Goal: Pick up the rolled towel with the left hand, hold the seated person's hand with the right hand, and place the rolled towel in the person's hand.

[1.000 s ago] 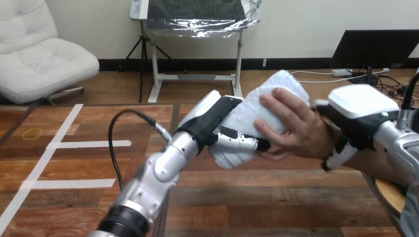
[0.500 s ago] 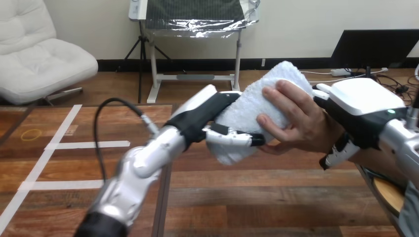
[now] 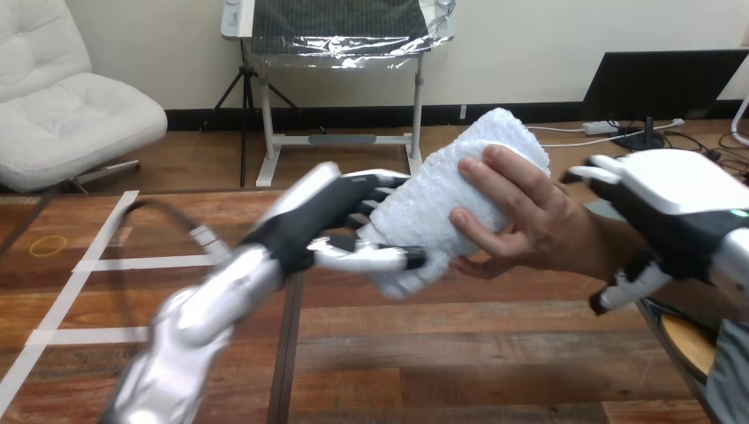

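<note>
A white rolled terry towel [image 3: 442,199], thick and looped in texture, is held tilted in the air above the dark-stained wooden plank bench [image 3: 459,362]. Its rounded upper end is raised toward the right and its lower end dips to the left.

The lower end is being let go by the left hand [image 3: 331,216], a black hand with a smooth white shell on its back. Its jointed black-and-white fingers [image 3: 375,187] are opened out at the left edge of the roll. The thumb [image 3: 375,259] is laid nearly straight beneath it, but the soft cloth is no longer pinched between them. The silver, cylindrical left forearm [image 3: 212,300] is stretched up from the lower left.

The middle of the towel is clasped by the person's hand [image 3: 530,225]. That hand's fingers are spread across the front of the roll, and its thumb is tucked under. The towel is thus held by the person's hand alone.

The person's wrist is beside the open right hand [image 3: 680,199], whose glossy white shell is turned upward. One of its fingertips is seen just above the wrist, and its thumb is held out below the wrist.

On the bench at the left, flat strips of white tape [image 3: 146,262] are laid across the planks. A thin yellow ring [image 3: 47,245] lies beyond them, well apart from the towel.
</note>
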